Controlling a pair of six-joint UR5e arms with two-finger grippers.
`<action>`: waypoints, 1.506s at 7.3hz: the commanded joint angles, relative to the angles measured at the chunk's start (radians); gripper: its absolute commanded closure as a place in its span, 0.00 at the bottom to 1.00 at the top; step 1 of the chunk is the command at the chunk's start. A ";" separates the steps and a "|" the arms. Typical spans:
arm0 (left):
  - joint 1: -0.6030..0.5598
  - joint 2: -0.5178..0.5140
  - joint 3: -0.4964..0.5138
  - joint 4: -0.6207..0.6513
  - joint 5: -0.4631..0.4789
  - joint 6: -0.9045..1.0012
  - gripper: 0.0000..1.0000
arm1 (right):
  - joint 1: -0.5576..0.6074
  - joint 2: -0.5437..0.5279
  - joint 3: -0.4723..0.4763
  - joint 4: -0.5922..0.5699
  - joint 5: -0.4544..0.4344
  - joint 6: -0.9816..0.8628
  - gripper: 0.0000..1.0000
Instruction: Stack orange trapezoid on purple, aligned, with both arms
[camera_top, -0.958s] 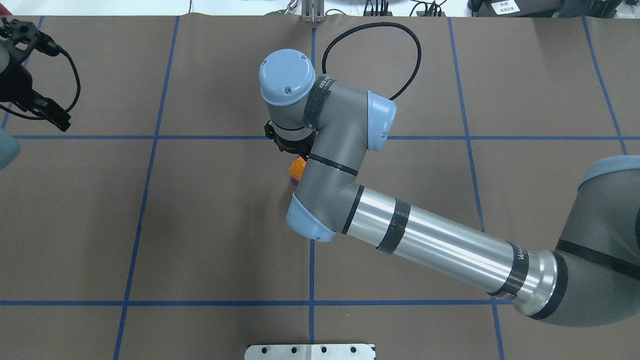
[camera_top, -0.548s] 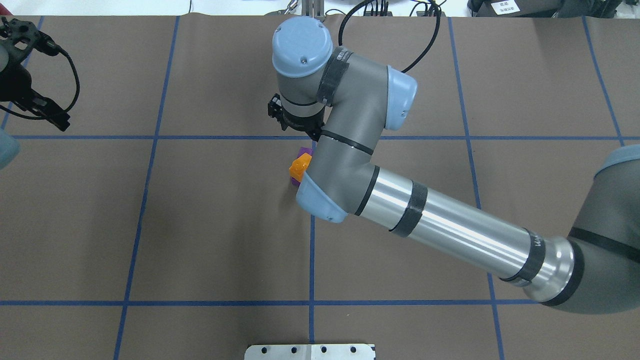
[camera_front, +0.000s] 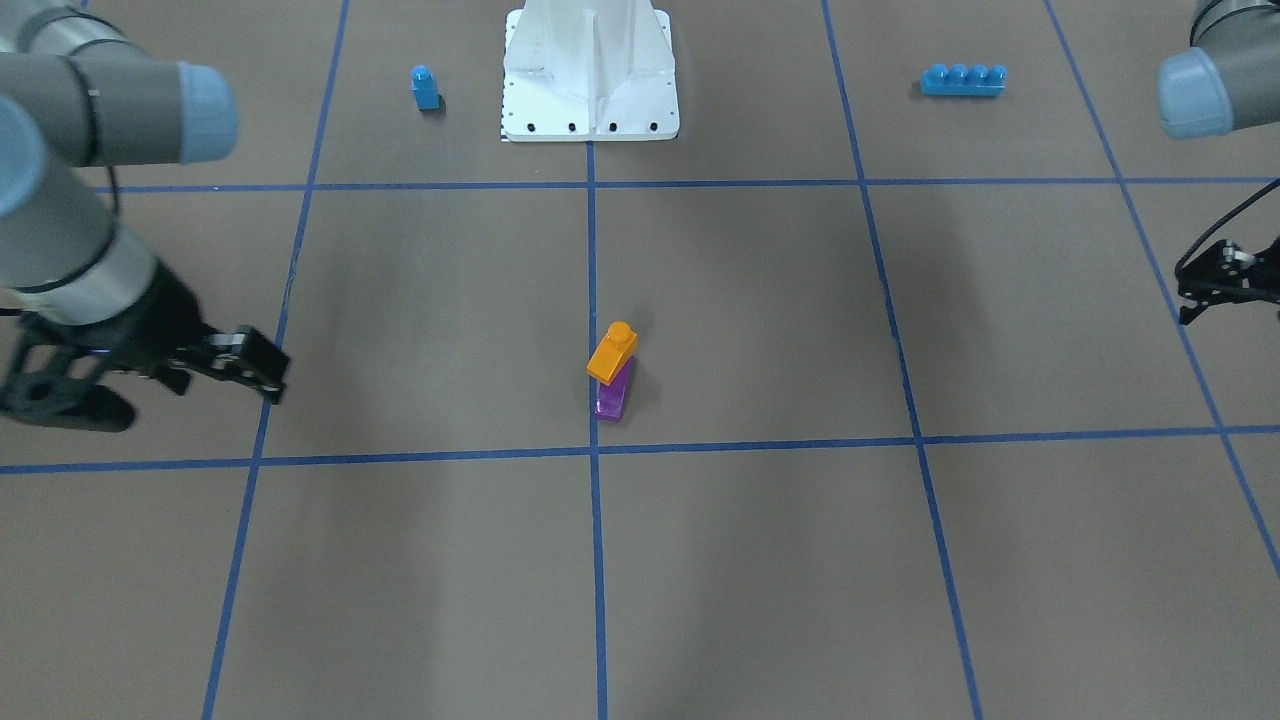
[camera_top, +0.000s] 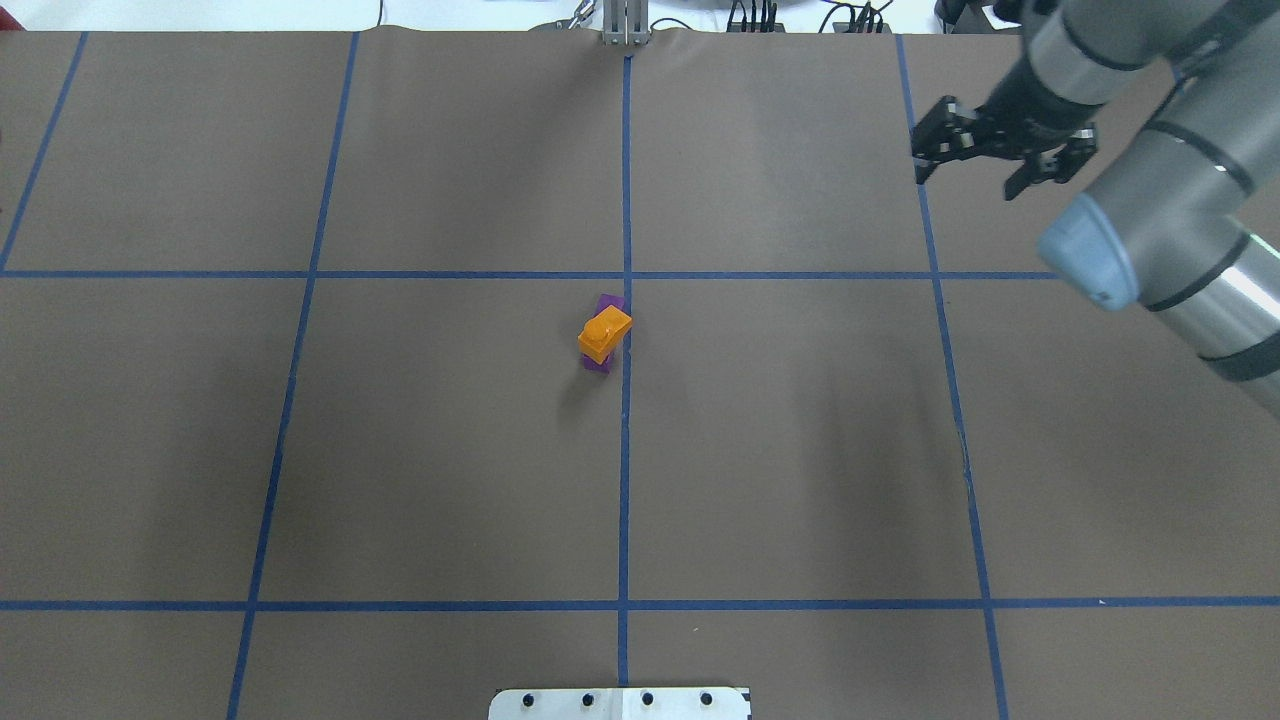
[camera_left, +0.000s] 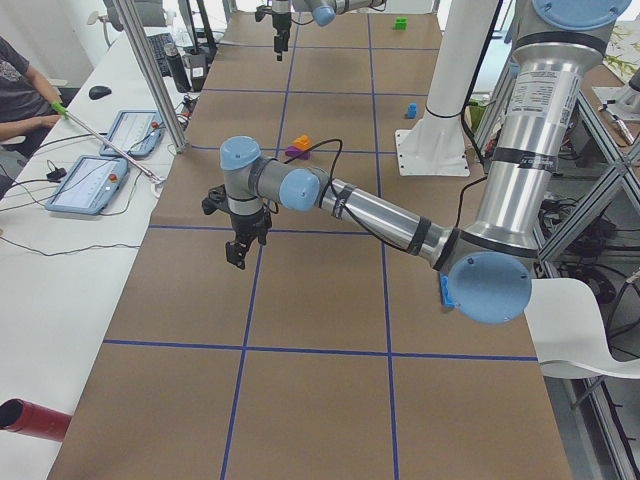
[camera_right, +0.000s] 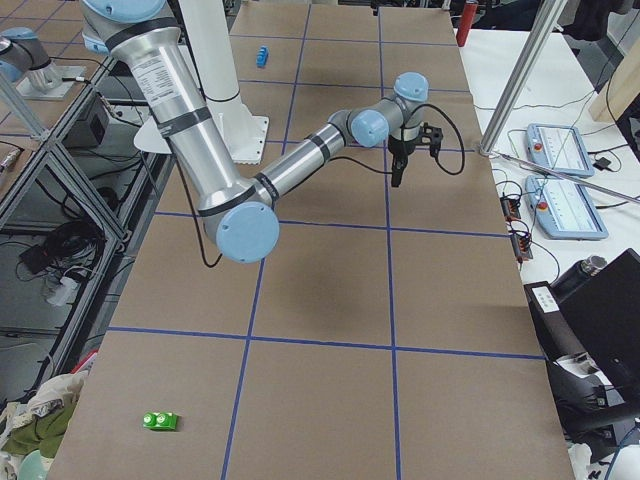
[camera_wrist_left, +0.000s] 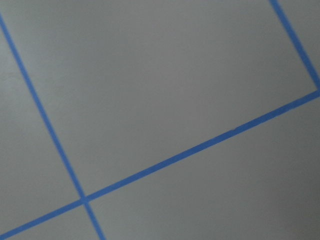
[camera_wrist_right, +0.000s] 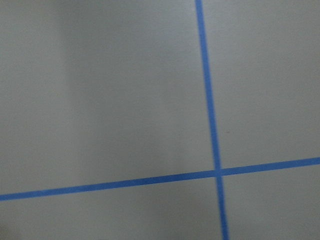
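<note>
The orange trapezoid (camera_top: 605, 333) sits on the purple brick (camera_top: 609, 301) near the table's middle, turned a little off its line. In the front view the orange trapezoid (camera_front: 613, 353) tops the purple brick (camera_front: 611, 398), and nothing touches them. My right gripper (camera_top: 990, 165) is open and empty, far right and beyond the stack; it also shows in the front view (camera_front: 150, 385). My left gripper (camera_front: 1230, 285) is at the table's left side, partly cut by the frame edge. Its jaws look apart and hold nothing. Both wrist views show only bare table.
A small blue one-stud brick (camera_front: 425, 87) and a long blue four-stud brick (camera_front: 963, 79) lie near the white robot base (camera_front: 590, 100). A green brick (camera_right: 160, 421) lies at the right end of the table. Operator tablets (camera_left: 90, 185) sit past the far edge.
My right arm has let go of the orange trapezoid and swung away to the far right. The stack stays put. My left gripper has left the overhead view.
</note>
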 joint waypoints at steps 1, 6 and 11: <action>-0.072 0.078 -0.021 -0.009 -0.043 0.029 0.00 | 0.230 -0.241 0.006 0.023 0.070 -0.404 0.00; -0.178 0.171 0.045 -0.029 -0.049 0.036 0.00 | 0.396 -0.391 -0.105 0.148 0.082 -0.543 0.00; -0.188 0.202 0.087 -0.025 -0.115 0.037 0.00 | 0.415 -0.458 -0.091 0.145 0.143 -0.583 0.00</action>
